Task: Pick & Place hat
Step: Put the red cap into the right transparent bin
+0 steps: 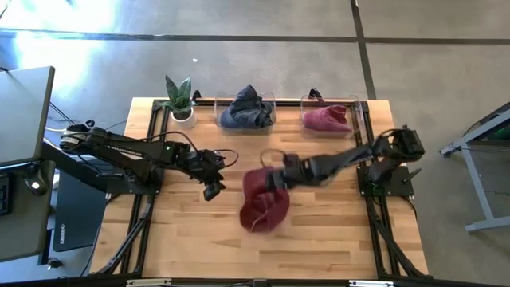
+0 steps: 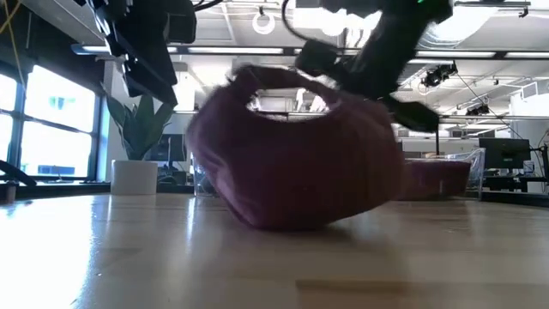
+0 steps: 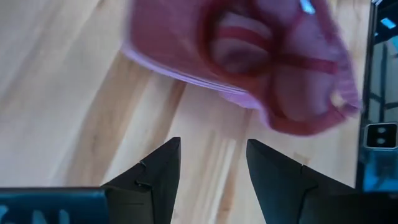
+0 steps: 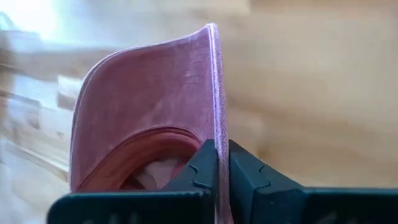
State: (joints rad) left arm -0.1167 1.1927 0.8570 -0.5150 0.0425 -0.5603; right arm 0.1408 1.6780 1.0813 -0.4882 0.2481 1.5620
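Red fabric filled the near ground: the hat (image 2: 296,167) lay on the wooden table (image 1: 335,231) about mid-table, crown bulging toward the front edge, its open underside turned up and toward the left arm. The right gripper (image 4: 222,163) had its two fingers pinched tight on the hat's thin edge, the fabric standing as a narrow seam between the pads and the rest of the hat spreading out ahead of and to one side of that claw. From above, the right gripper (image 1: 275,177) sat at the hat's far rim, with the hat (image 1: 263,203) extending from it toward the front of the table.

Beside it, apart from the hat and not touching it, the left gripper (image 1: 212,190) hovered above the wood with its fingers held apart and nothing between them; the hat (image 3: 249,59) lay just ahead of its fingertips, bare planks showing in the gap.

Farther back, beyond both claws along the table's far edge, stood three things in a row. A small potted plant (image 1: 180,100) in a white pot was beyond the left gripper. A clear bin holding a dark blue hat (image 1: 245,110) was beyond and between the two claws. A second clear bin holding a pinkish-red hat (image 1: 328,118) was beyond the right gripper, toward the right arm's base.
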